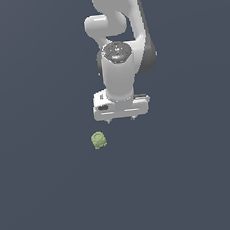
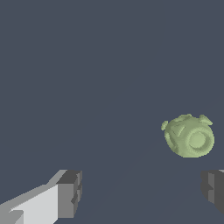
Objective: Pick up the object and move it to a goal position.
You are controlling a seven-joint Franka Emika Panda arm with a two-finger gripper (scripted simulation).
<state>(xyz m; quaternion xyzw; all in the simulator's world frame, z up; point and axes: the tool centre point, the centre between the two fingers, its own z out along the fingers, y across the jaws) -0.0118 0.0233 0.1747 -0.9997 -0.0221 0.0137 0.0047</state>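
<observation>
I read the task as barely begun: my pincer [image 1: 121,120] hangs spread wide with nothing in it, and the object [image 1: 98,140] sits alone on the desk [image 1: 40,195], ungrasped. No goal marker shows in either view, so I cannot say where the thing must end up. The desk fills both views with no edge or corner in sight, so I can only place the object toward the middle of the visible surface, near the pincer but clear of it, offset toward the exterior view's left. In the wrist view it lies outside the gap, closer to one dark fingertip [image 2: 213,190] than the other. Left to do, as I judge it: line up over it, descend, close, lift and carry. The object is a small olive-green lump, rounded, with knobbly bumps and a ring-shaped boss on one face; it looks hard and matte. The desk is flat, featureless slate-blue. The arm is smooth glossy white, its finger pads blocky dark grey.
</observation>
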